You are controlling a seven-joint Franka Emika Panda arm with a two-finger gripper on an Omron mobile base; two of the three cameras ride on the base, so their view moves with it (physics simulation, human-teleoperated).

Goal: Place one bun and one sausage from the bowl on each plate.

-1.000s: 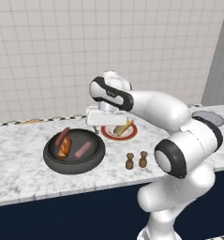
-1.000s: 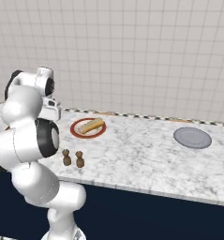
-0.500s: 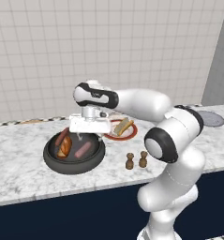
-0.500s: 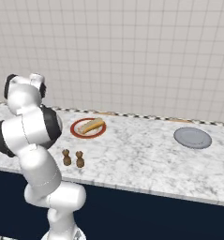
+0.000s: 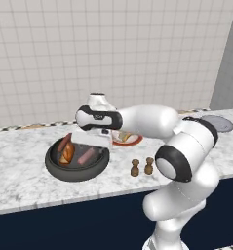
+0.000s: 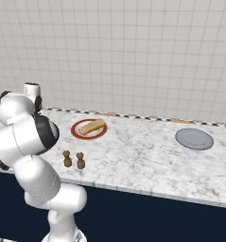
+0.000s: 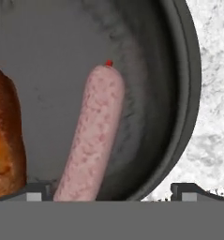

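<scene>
The gripper (image 7: 111,190) hangs over the dark bowl (image 5: 77,168) on the marble counter (image 6: 147,160), jaws spread wide with nothing between them. Below it lie a pink sausage (image 7: 92,136) and a browned bun (image 7: 5,140) (another sausage (image 5: 64,142) sits by the far rim). The red-rimmed plate (image 6: 89,129) holds a bun; the grey plate (image 6: 194,139) sits well apart.

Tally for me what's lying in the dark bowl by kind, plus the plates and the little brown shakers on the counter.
Sausages: 2
Buns: 1
Plates: 2
Shakers: 2
Total: 7
</scene>
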